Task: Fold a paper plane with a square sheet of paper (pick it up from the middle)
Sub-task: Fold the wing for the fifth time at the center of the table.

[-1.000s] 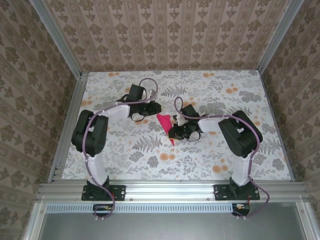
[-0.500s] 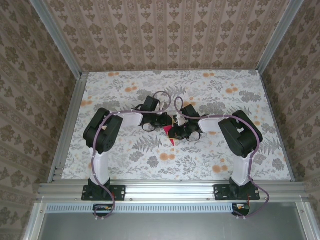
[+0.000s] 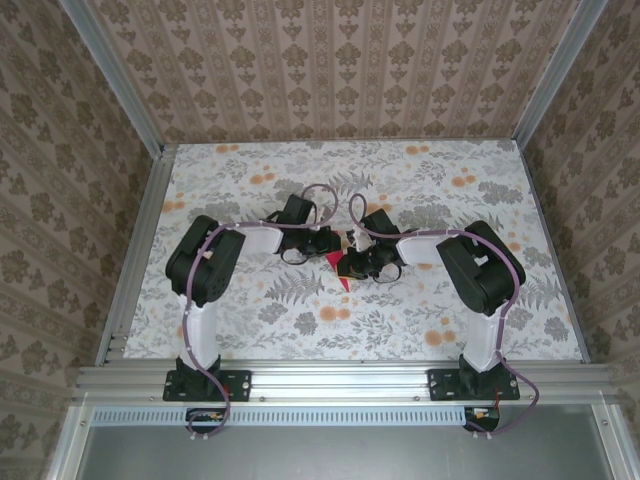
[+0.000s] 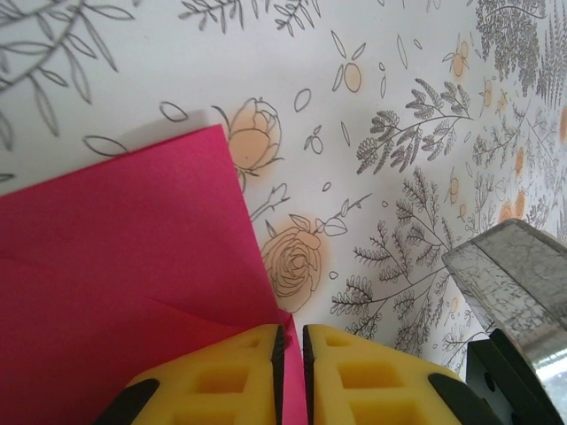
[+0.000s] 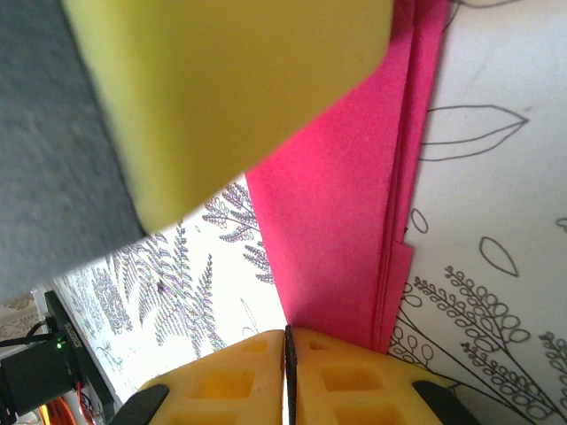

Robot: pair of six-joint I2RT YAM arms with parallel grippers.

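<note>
Near the middle of the flowered tablecloth [image 3: 250, 310], which is enclosed by patterned beige walls [image 3: 330, 70] and an aluminium frame [image 3: 340, 378], the folded pink paper [image 3: 338, 272] lies under the nearly closed left gripper [image 4: 292, 341] and under the nearly closed right gripper [image 5: 288, 336].

Top cam: bright, even, soft light, no hot spots. Arms [image 3: 205, 270] drop only faint, short shadows on bench [image 3: 450, 320]. Slight wide-angle bend twd frame edges.

Left wrist cam: print crisp. Thin grey shadow along upper edge of pink paper [image 4: 115, 266]. Yellow fingers [image 4: 221, 381] soft, too near lens. Metal piece [image 4: 509, 283] at right glints.

Right wrist cam: big yellow shape [image 5: 221, 97] at top, total blur. Paper v. saturated, line print beside it sharp.
</note>
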